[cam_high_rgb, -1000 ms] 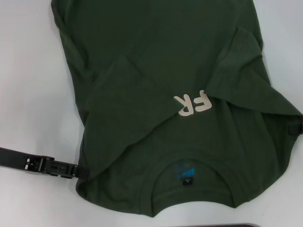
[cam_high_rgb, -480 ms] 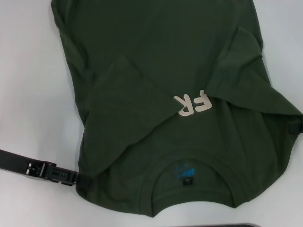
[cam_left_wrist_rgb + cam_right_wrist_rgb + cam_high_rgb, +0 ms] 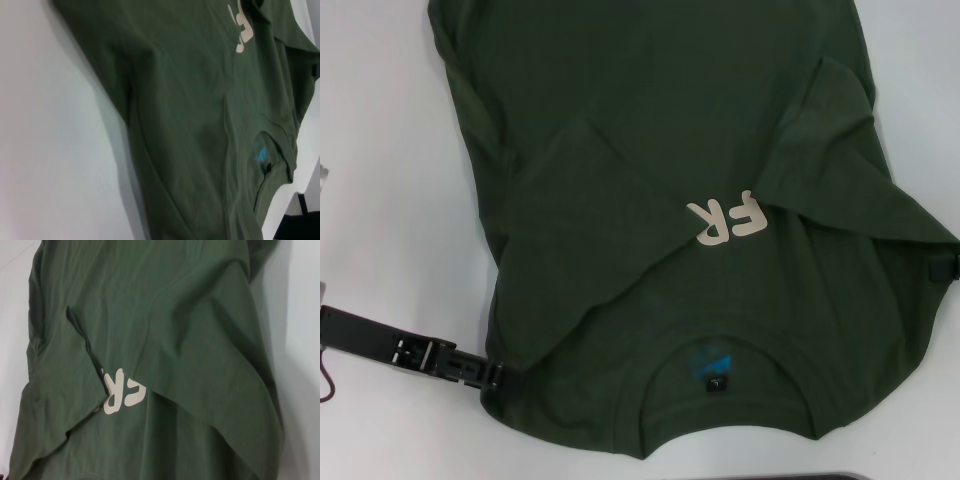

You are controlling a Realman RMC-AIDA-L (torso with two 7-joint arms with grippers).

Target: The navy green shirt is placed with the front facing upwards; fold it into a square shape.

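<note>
The navy green shirt (image 3: 650,150) lies front up on the white table (image 3: 390,200), collar (image 3: 730,335) nearest me, with a small dark neck label (image 3: 717,382). Both sleeves are folded inward over the chest, so only the cream letters "FR" (image 3: 725,218) show. My left gripper (image 3: 492,376) lies low at the shirt's near left shoulder edge, its tip meeting the cloth. My right gripper (image 3: 948,268) peeks out at the shirt's right edge, mostly out of view. The wrist views show shirt, lettering and table.
A dark flat object (image 3: 830,476) lies at the table's near edge, also visible in the left wrist view as a dark object (image 3: 300,225). A thin red cable (image 3: 328,385) hangs by the left arm. Bare table flanks the shirt on the left.
My left arm has tilted slightly, its tip staying at the shoulder. The shirt and the right gripper have not moved.
</note>
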